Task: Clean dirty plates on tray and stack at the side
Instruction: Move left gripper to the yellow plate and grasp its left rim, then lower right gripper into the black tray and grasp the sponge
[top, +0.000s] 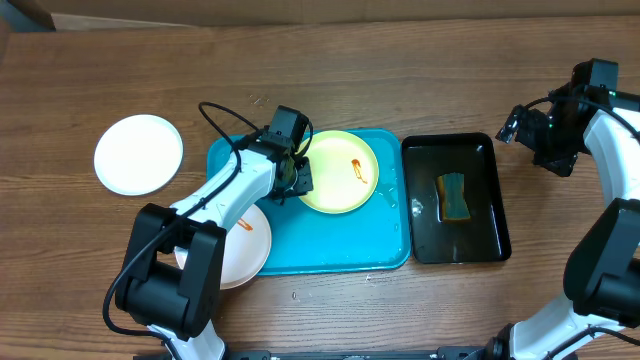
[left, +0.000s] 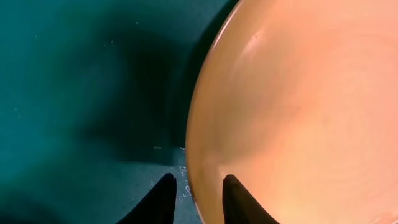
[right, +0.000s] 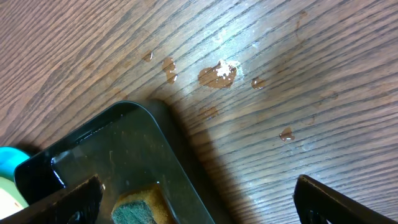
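Note:
The pale yellow-green plate (top: 340, 172) lies in the far right part of the turquoise tray (top: 330, 240), with an orange smear (top: 358, 167) on it. My left gripper (top: 297, 180) is at that plate's left rim. In the left wrist view my left gripper (left: 198, 180) stands narrowly open astride the rim of the plate (left: 298, 106): one finger (left: 163, 202) over the tray (left: 74, 93), the other over the plate. A smeared white plate (top: 248, 250) sits at the tray's near left, partly under my arm. Another white plate (top: 139, 153) rests on the table at the left. My right gripper (top: 530, 128) hangs wide open and holds nothing.
A black tray (top: 480, 235) holding water and a sponge (top: 455, 195) stands right of the turquoise tray. In the right wrist view my right gripper (right: 199, 199) hovers over the corner of the black tray (right: 112, 143). Water drops (right: 217, 74) lie on the wood beyond.

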